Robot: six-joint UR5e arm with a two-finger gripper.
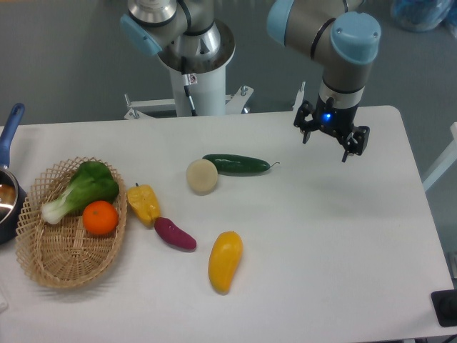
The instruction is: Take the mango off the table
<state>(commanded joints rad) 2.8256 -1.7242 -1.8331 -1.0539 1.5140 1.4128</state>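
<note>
The mango (225, 261) is a smooth yellow-orange oval lying on the white table (335, 236), near the front centre. My gripper (330, 146) hangs above the table's back right area, far from the mango, up and to its right. Its fingers are spread apart and hold nothing.
A purple sweet potato (175, 234) and a yellow bell pepper (144, 203) lie left of the mango. A pale round fruit (202, 176) and a green cucumber (236, 164) lie behind it. A wicker basket (50, 263) at the left holds bok choy and an orange. A pot (6, 193) sits at the left edge.
</note>
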